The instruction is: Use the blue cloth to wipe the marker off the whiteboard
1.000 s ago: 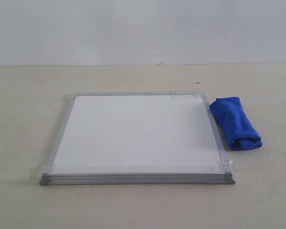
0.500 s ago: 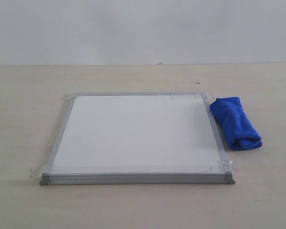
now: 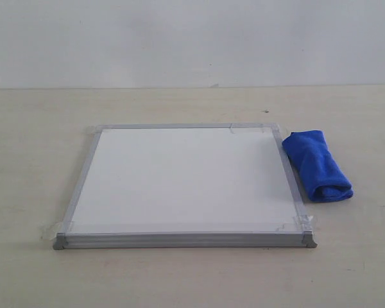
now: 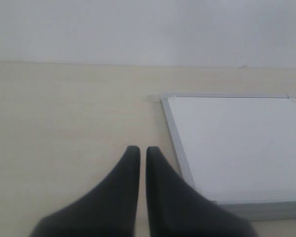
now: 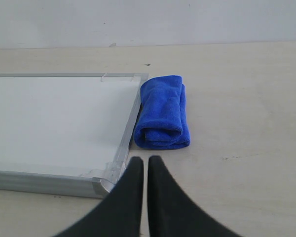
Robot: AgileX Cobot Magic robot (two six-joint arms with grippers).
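Observation:
The whiteboard (image 3: 186, 179) lies flat in the middle of the table, its silver frame taped at the corners. No marker line shows on its white face in any view. The blue cloth (image 3: 317, 165) lies rolled up just off the board's right edge, close beside the frame. Neither gripper appears in the exterior view. My left gripper (image 4: 139, 149) is shut and empty over bare table, beside the whiteboard (image 4: 237, 145). My right gripper (image 5: 144, 159) is shut and empty, a short way in front of the blue cloth (image 5: 163, 112) and near a corner of the whiteboard (image 5: 59, 118).
The pale beige table (image 3: 38, 160) runs back to a plain white wall (image 3: 192, 38). Clear tape bits (image 3: 294, 224) stick out at the board's corners. Nothing else stands on the table.

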